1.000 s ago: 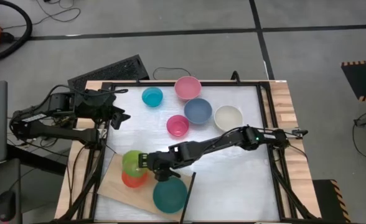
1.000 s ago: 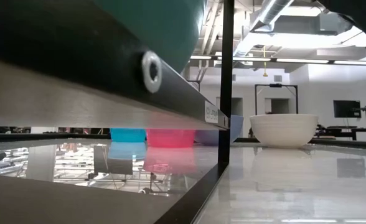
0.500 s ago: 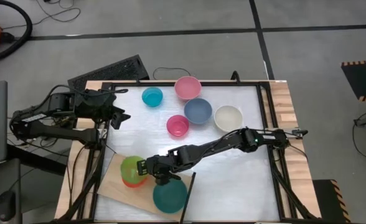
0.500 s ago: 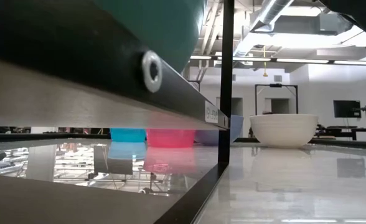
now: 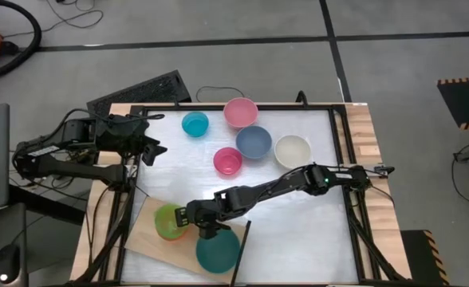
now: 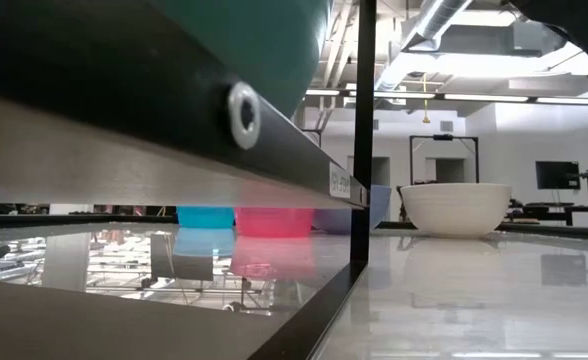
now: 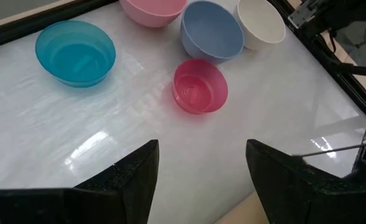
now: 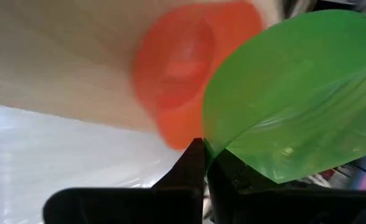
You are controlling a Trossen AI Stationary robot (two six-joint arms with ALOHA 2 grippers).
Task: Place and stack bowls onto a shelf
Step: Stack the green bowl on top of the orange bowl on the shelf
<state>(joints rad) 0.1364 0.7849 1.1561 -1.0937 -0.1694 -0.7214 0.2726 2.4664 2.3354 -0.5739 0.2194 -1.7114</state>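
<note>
My right gripper (image 5: 188, 215) (image 8: 205, 155) reaches to the table's near left and is shut on the lime green bowl (image 5: 169, 217) (image 8: 295, 93). That bowl hangs over the red-orange bowl (image 5: 167, 236) (image 8: 183, 68), which stands on the light-wood shelf (image 5: 143, 237) (image 8: 58, 56). The larger teal bowl (image 5: 217, 251) also stands on the shelf. Cyan (image 7: 76, 53), light pink (image 7: 152, 9), slate blue (image 7: 211, 31), cream (image 7: 261, 22) and magenta (image 7: 198, 87) bowls stand on the white tabletop. My left gripper (image 5: 151, 149) (image 7: 201, 180) waits open at the far left. My right gripper pinches the lime green bowl's rim (image 8: 213, 138) on the side toward the table's right, coming at it from that side. The bowl sits tilted in the hold, above the red-orange bowl. Whether the two bowls touch, I cannot tell.
A black frame (image 5: 234, 107) runs around the white tabletop. The shelf lies slanted across the near left corner, and a black bar (image 5: 241, 251) stands beside the teal bowl. In the low view the cream bowl (image 6: 456, 208) stands on open tabletop.
My right gripper has moved toward the table's near edge with the lime green bowl. The bowl was offset to the far side of the red-orange bowl and now covers most of it.
</note>
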